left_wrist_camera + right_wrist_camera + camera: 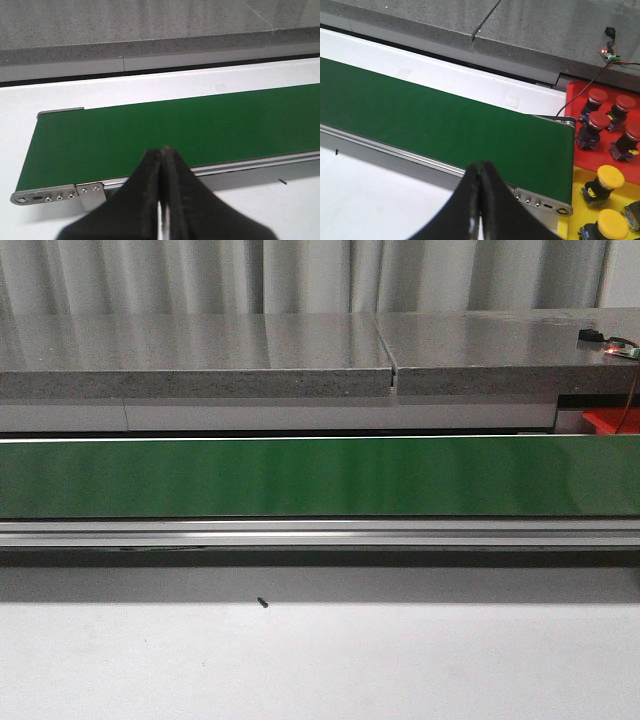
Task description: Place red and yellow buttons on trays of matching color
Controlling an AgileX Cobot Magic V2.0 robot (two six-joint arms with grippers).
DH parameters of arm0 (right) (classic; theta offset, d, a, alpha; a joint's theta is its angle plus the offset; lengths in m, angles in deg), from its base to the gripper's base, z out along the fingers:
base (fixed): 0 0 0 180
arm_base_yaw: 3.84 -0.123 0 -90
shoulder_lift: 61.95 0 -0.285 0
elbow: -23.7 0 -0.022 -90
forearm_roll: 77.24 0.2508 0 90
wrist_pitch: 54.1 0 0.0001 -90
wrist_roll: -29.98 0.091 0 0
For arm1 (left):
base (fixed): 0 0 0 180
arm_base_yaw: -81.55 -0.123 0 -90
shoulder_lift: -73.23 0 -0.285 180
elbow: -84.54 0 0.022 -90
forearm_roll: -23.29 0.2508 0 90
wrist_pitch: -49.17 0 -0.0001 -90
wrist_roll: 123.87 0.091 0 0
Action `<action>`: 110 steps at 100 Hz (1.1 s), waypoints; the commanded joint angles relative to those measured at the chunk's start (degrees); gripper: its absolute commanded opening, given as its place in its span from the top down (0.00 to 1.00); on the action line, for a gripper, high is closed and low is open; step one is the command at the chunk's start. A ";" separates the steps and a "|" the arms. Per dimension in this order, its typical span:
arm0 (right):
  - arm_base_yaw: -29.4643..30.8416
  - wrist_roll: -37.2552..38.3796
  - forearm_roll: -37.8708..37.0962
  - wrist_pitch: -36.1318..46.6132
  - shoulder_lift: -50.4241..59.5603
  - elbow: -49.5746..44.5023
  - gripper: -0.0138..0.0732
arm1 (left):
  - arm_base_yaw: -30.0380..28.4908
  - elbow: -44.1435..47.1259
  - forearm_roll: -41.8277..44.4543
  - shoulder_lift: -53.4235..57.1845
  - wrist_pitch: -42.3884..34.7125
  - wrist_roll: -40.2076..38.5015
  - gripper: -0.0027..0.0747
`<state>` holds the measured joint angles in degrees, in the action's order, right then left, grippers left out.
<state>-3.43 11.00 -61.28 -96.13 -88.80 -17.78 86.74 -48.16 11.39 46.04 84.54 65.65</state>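
1. Front view is mostly the green conveyor belt [320,477] running the full width of the frame, with its aluminium rail just below it and the white table [320,660] in front. Neither arm shows up in this view.
2. Behind the belt there's a grey speckled stone ledge [200,355] with a seam in it, and a curtain behind that.
3. Tiny dark speck, maybe a screw [262,602], lies on the white table in front of the belt. Too small to say for sure what it is.
4. Left gripper [161,150]: fingers pressed together, nothing between them. It hangs over the near edge of the belt, near that end of the conveyor.
5. Right gripper [480,164]: same deal, fingers closed against each other and holding nothing, over the near rail close to the other end of the belt.
6. The buttons are all off the right end of the belt. Four red buttons [598,121] stand on the red tray [575,97], grouped close together.
7. Just beside it is the yellow tray [580,177] with two yellow buttons [610,176] on it; a third object at the frame edge is cut off, can't tell what it is.
8. A small circuit board [611,56] with a lit red LED sits on the stone ledge, with a thin wire running down toward the red tray.
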 commanded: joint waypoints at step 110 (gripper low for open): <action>-4.39 22.37 -17.21 32.56 20.63 -30.93 0.92 | 0.31 -1.50 -0.78 -0.33 -4.20 -0.06 0.99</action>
<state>-7.77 33.15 -77.57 -71.02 -69.28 -47.77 86.74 -48.16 11.39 46.04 84.54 65.65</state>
